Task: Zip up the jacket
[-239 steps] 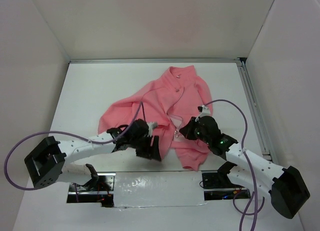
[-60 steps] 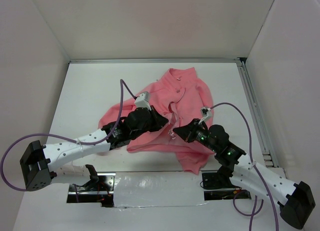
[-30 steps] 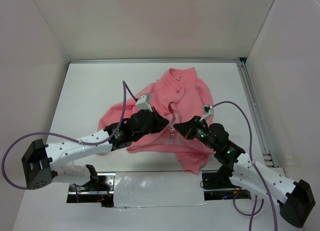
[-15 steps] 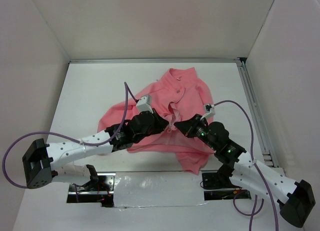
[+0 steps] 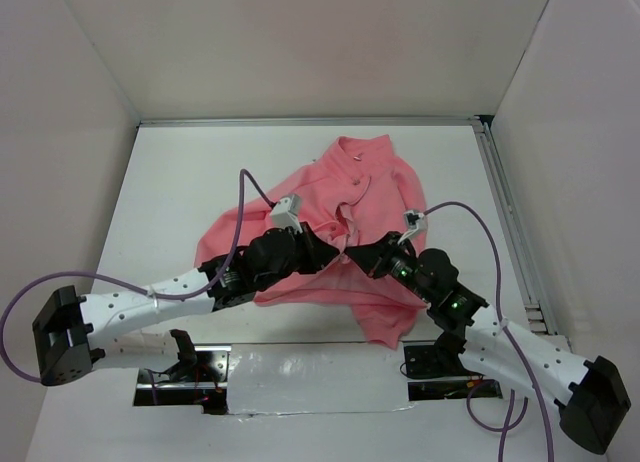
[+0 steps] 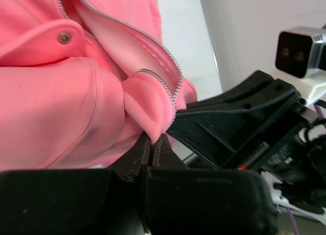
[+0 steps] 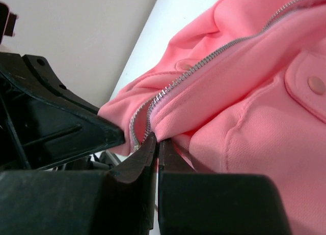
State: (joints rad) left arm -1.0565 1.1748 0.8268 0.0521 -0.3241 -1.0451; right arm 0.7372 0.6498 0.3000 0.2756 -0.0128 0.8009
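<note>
The salmon-pink jacket (image 5: pixel 375 187) lies crumpled on the white table (image 5: pixel 180 182), collar at the far end, front partly open. My two grippers meet tip to tip at the lower front. The left gripper (image 5: pixel 334 246) (image 6: pixel 153 140) is shut on a fold of fleece beside one zipper edge (image 6: pixel 168 67). The right gripper (image 5: pixel 353 250) (image 7: pixel 157 139) is shut on the fabric just under the other toothed zipper edge (image 7: pixel 204 67). Each wrist view shows the other gripper's black body close by. Whether a zipper slider is there cannot be told.
A metal rail (image 5: pixel 505 212) runs along the table's right side, with white walls on three sides. A taped strip (image 5: pixel 300 367) crosses the near edge between the arm bases. Purple cables (image 5: pixel 465 217) loop above both arms. Snap buttons (image 6: pixel 64 37) (image 7: pixel 316 85) dot the jacket.
The left gripper has closed on the jacket, the right has stayed shut, and both have drawn a little closer together at the front opening. The left arm has stretched further toward the centre.
</note>
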